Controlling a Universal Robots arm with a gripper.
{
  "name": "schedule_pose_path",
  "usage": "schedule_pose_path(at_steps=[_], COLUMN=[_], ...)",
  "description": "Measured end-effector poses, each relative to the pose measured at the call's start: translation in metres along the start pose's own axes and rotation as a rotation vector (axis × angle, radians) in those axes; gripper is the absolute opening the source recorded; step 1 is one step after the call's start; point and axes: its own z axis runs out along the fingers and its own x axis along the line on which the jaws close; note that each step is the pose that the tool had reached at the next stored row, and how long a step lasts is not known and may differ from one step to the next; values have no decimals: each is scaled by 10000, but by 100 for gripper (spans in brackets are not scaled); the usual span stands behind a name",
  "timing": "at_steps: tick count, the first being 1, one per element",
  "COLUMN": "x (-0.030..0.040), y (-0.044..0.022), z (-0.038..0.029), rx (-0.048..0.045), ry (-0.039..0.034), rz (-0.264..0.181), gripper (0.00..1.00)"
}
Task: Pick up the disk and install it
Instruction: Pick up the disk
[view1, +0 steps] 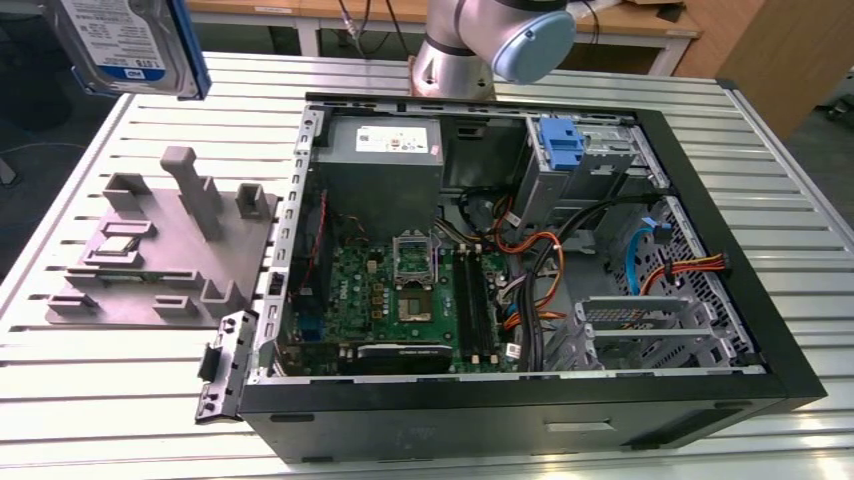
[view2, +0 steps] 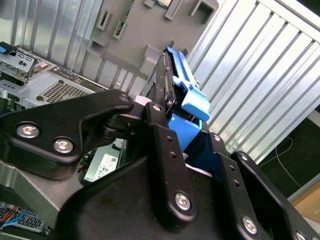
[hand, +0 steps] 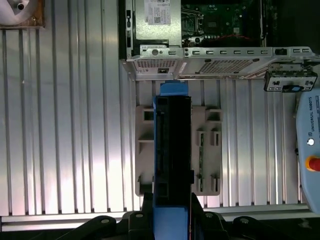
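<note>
The gripper (view2: 176, 131) is clamped on the disk (view2: 175, 82), held on edge above the grey holder (hand: 212, 150) near the edge of the table (view1: 94, 420); carrying it well means keeping it square, clear of the rim of the case (view1: 534, 398)

**Open computer case (view1: 534, 410) on a slatted table (view1: 120, 400)**

The black case lies open, showing a green motherboard (view1: 400, 290), a grey power supply (view1: 380, 150) and orange cables (view1: 541, 262). A grey moulded fixture (view1: 147, 260) sits just beside it, on the exterior view's left.
</note>
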Motion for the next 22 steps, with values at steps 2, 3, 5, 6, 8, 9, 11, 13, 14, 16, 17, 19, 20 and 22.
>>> schedule_pose_path(at_steps=[2, 3, 5, 6, 8, 9, 11, 13, 14, 16, 17, 19, 20, 22], x=[-32, -42, -47, -46, -45, -44, -42, -40, -40, -47, -59, -93, -113, -155], y=[1, 2, 14, 28, 64, 82, 120, 148, 154, 156, 157, 159, 160, 163], z=[3, 4, 5, 5, 5, 5, 6, 6, 6, 6, 7, 10, 11, 13], rx=[-1, -2, -2, -1, -1, -1, -1, -2, -2, -1, -1, -3, -3, -2], ry=[-3, -4, -5, -6, -6, -7, -6, -6, -7, -17, -19, -21, -24, -30], rz=[1, 0, 0, 1, 0, 1, 0, 1, 1, 0, 0, 0, 1, 0], gripper=[36, 36, 36, 36, 36, 36, 36, 36, 36, 36, 36, 36, 36, 36])
